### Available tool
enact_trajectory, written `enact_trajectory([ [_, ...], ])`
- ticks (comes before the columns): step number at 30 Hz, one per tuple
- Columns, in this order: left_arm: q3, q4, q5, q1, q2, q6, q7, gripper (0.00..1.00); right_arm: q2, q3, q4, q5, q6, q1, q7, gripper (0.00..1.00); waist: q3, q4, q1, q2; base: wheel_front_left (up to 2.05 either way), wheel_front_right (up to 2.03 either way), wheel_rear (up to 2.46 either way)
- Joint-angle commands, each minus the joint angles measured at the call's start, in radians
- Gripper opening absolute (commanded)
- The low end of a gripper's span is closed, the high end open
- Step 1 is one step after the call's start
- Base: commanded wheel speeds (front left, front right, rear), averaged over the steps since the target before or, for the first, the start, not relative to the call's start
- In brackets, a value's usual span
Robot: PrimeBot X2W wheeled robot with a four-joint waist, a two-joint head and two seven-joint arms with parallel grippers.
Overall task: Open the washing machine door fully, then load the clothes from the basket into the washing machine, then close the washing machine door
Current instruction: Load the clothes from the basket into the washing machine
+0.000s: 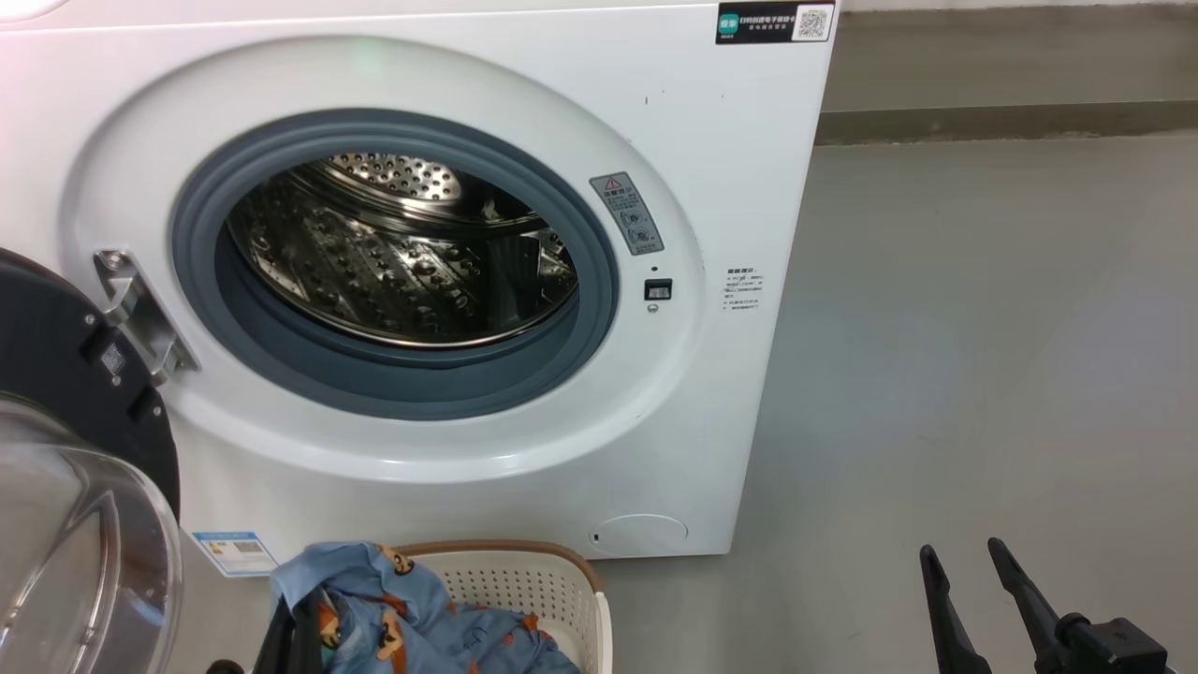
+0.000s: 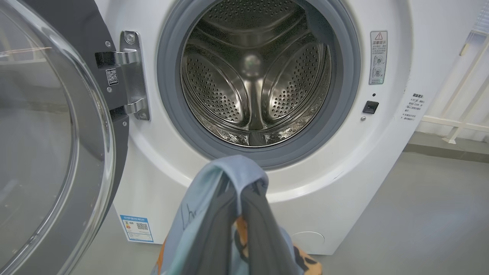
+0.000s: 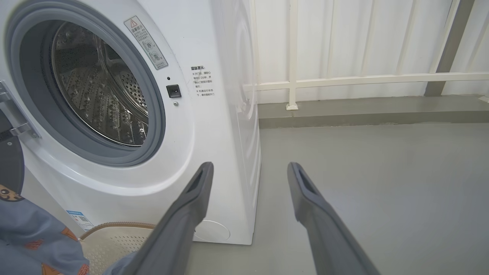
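Note:
The washing machine (image 1: 730, 187) stands with its steel drum (image 1: 402, 253) exposed. The washing machine door (image 1: 84, 374) hangs open on the left, glass bowl facing out. Below the opening sits the basket (image 1: 524, 580) with the clothes (image 1: 421, 618) in it. My left gripper (image 2: 235, 187) is shut on a fold of the clothes (image 2: 198, 214), which drapes over its fingers below the drum's rubber ring (image 2: 344, 95). In the head view the left gripper (image 1: 298, 608) sits at the basket's left end, under lifted fabric. My right gripper (image 1: 962, 550) hangs open and holds nothing, over the floor to the machine's right.
Grey floor (image 1: 983, 356) stretches to the right of the machine. A white railing (image 3: 344, 80) and a low kerb (image 3: 363, 114) run behind it. The open door (image 2: 46, 133) takes up the space left of the drum opening. The basket rim (image 3: 114, 227) lies left of my right gripper (image 3: 250, 166).

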Motion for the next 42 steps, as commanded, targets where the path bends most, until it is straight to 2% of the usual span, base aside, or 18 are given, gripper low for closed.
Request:
enact_trajectory([
  [1, 0.024, -0.039, 0.005, -0.01, 0.0, 0.01, -0.012, 0.0, -0.018, 0.025, -0.018, -0.009, 0.002, -0.016, -0.005, 1.0, -0.003, 0.001, 0.0, -0.0001, 0.0, 0.0, 0.0],
  [27, 0.002, -0.066, -0.013, -0.027, -0.001, 0.025, -0.012, 0.0, -0.021, 0.041, -0.024, -0.008, 0.002, -0.021, -0.005, 1.0, 0.022, -0.032, 0.0, -0.0001, 0.0, 0.0, 0.0],
  [35, 0.041, -0.039, -0.019, -0.11, -0.001, 0.038, -0.012, 0.0, -0.016, 0.056, -0.031, -0.003, 0.002, -0.041, -0.005, 1.0, 0.052, -0.087, 0.0, -0.0001, 0.0, 0.0, 0.0],
  [42, 0.096, 0.015, -0.007, -0.256, 0.005, 0.044, -0.012, 0.0, -0.011, 0.057, -0.039, 0.0, 0.002, -0.055, -0.005, 1.0, 0.111, -0.144, 0.0, -0.0001, 0.0, 0.0, 0.0],
])
